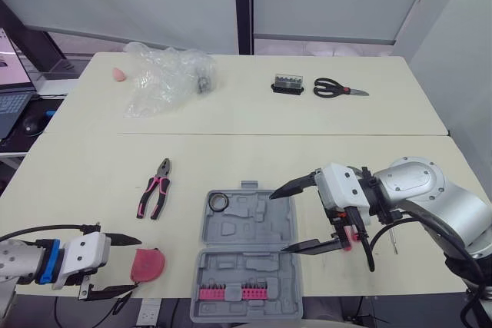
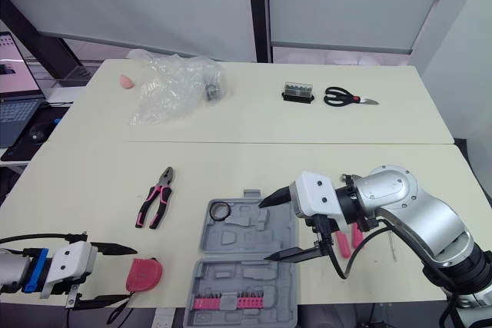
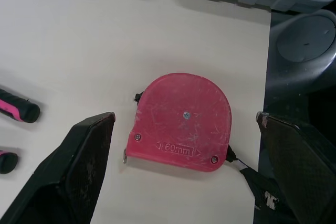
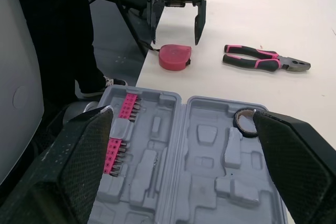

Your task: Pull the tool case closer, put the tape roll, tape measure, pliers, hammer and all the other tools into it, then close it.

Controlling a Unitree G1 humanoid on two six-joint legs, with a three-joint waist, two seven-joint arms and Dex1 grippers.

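The grey tool case (image 1: 246,263) lies open near the table's front edge. A black tape roll (image 1: 219,202) sits in its far left corner and a row of pink bits (image 1: 231,291) in its near half. My right gripper (image 1: 277,221) hangs open over the case's right side, holding nothing. The red tape measure (image 3: 181,121) lies left of the case. My left gripper (image 1: 138,264) is open, its fingers (image 3: 79,171) on either side of the tape measure without touching it. Pink-handled pliers (image 1: 155,188) lie further back on the left.
A pink-handled tool (image 2: 355,236) lies right of the case, behind my right gripper. At the table's far side are scissors (image 1: 338,90), a black bit holder (image 1: 287,85), a crumpled plastic bag (image 1: 165,78) and a small pink object (image 1: 118,74). A laptop (image 1: 11,101) stands off the table's left.
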